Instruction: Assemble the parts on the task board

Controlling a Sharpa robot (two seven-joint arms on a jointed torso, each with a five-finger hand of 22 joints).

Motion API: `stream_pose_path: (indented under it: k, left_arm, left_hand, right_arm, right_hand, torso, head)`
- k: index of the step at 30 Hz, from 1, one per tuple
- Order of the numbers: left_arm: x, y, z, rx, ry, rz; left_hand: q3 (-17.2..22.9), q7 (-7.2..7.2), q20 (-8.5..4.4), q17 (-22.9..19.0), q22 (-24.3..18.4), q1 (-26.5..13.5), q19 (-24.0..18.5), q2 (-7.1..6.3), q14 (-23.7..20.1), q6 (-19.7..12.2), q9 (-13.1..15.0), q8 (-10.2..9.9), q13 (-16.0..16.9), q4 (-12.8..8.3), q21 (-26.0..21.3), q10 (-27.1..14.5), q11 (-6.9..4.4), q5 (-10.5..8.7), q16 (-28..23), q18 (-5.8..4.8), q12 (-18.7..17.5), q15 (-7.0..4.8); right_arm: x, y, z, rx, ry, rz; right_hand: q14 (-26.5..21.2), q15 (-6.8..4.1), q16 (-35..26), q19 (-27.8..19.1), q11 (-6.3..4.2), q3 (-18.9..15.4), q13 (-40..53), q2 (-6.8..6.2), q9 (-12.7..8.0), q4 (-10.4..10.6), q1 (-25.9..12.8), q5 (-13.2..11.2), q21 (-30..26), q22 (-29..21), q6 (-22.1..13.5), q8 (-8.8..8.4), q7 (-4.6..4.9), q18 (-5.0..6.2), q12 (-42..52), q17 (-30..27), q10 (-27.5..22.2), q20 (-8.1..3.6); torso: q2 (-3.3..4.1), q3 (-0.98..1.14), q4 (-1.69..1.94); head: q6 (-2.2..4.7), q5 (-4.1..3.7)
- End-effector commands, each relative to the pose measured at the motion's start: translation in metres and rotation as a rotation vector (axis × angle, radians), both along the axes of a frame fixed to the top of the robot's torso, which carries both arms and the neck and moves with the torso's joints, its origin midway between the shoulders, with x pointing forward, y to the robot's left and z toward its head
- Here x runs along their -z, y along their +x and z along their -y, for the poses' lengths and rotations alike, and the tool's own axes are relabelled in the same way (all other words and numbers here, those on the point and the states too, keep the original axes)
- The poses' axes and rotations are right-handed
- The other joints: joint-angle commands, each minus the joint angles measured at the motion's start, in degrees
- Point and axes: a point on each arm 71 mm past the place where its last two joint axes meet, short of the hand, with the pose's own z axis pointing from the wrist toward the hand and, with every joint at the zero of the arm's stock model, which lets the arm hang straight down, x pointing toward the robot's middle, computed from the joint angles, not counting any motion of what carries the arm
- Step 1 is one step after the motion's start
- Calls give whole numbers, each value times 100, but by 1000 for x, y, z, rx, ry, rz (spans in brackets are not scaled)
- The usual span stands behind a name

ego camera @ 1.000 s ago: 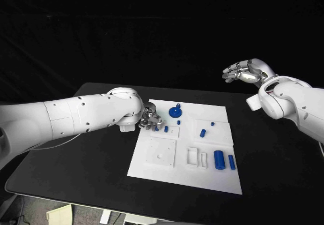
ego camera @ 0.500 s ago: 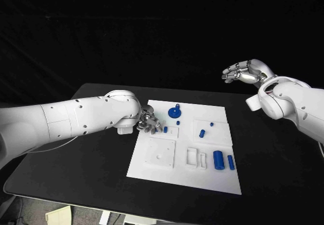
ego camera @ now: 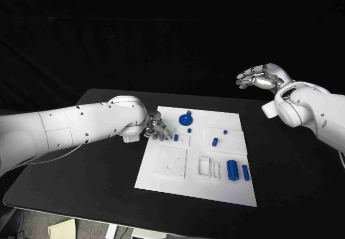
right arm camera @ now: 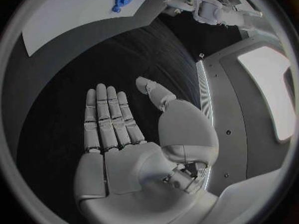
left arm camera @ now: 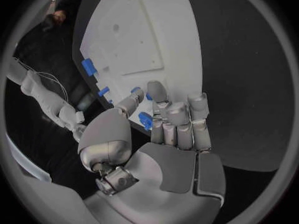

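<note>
Nearest me at five o'clock on the task board (ego camera: pixel 188 186), a big cylinder (ego camera: pixel 232 170) lies loose, so most assembly remains, I judge. At ten o'clock my left hand (ego camera: pixel 156 130) hovers just above a small blue part (left arm camera: pixel 145 119). Far at two o'clock, my right hand (ego camera: pixel 260 77) hangs spread, holding nothing.

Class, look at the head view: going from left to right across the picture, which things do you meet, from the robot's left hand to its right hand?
Left hand → small blue peg beside it → round blue knobbed part → blue peg → large blue cylinder → slim blue cylinder → right hand, raised beyond the task board.
</note>
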Motion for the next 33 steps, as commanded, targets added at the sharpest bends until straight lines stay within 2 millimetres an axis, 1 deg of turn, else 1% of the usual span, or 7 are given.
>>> stream_pose_path:
  k: [1,7,15,19,22,25,33]
  left_arm:
    - [-6,2,-2,-50,-78,61]
    - [-22,9,-5,-76,-152,104]
    - [-37,18,7,-101,-511,164]
    - [-43,21,23,-3,-533,263]
    - [-44,22,31,80,-488,339]
    - [-44,22,40,158,-460,410]
    - [-38,21,68,354,-336,517]
  left_hand:
    - [34,81,-575,-57,8,49,-65,-105,-79,-293,-61,-186,-69,76,-46,-74,63,-32,-88,-13,-76,76]
    - [115,400,-440,-308,-73,306,-443,-343,-463,-1089,-434,-756,-272,153,-319,-658,357,-29,-505,-132,-409,369]
    - [137,681,-115,-649,-224,643,-1094,-403,-1139,-1476,-825,-1089,-619,148,-820,-1470,702,-12,-1127,-284,-1023,749]
    - [220,842,169,-830,-274,1490,-1525,-229,-1550,-1629,-1117,-1203,-941,-367,-1121,-2014,1004,118,-1491,-355,-1463,1021]
    - [222,854,251,-896,-283,2061,-1595,-91,-1614,-1571,-1248,-1170,-1070,-744,-1205,-2010,1054,279,-1612,-351,-1553,1087]
    - [189,816,278,-927,-278,2563,-1580,72,-1587,-1458,-1401,-1113,-1223,-1072,-1261,-1957,1062,764,-1662,-364,-1636,1116]
    - [52,830,300,-936,-254,2857,-1535,-32,-1553,-1488,-1619,-1118,-1456,-1079,-1320,-2007,1122,417,-1678,-350,-1832,1141]
  right_arm:
    - [0,0,0,-8,-7,0]
    - [1,0,1,-7,-7,-2]
    - [1,0,3,-2,-8,-1]
    - [2,1,4,-1,-8,-3]
    - [2,1,2,-4,-6,-3]
    - [2,1,0,-8,-6,-4]
    - [2,1,-3,-14,-4,-6]
  right_hand:
    - [5,28,-30,-42,40,-42,-6,-42,-9,8,21,23,-29,-2,-45,-23,-1,35,-37,-7,19,11]
    - [3,29,-32,-45,41,-41,-6,-41,-11,4,29,24,-30,-1,-46,-23,-1,36,-43,-10,20,10]
    - [4,29,-32,-49,39,-35,-5,-47,-13,-2,56,26,-31,1,-45,-22,-3,36,-53,-15,23,7]
    - [5,28,-32,-50,36,-31,-4,-46,-13,-3,74,21,-30,3,-41,-19,-6,35,-57,-18,27,6]
    - [6,27,-32,-50,35,-30,-3,-45,-13,-2,79,19,-30,3,-40,-18,-6,35,-59,-19,29,6]
    - [6,27,-32,-49,35,-30,-3,-44,-14,-2,82,17,-29,4,-39,-18,-7,36,-60,-20,30,7]
    - [6,26,-32,-50,35,-29,-3,-44,-15,-3,89,15,-29,4,-40,-18,-6,36,-63,-21,32,7]
  torso:
    - [-4,5,2]
    - [-5,6,3]
    - [-1,3,2]
    - [1,3,1]
    - [3,3,-1]
    - [4,4,-11]
    - [11,10,-15]
  head:
    - [12,-12]
    - [44,-34]
    - [136,-117]
    - [182,-144]
    - [216,-167]
    - [255,-186]
    - [345,-283]
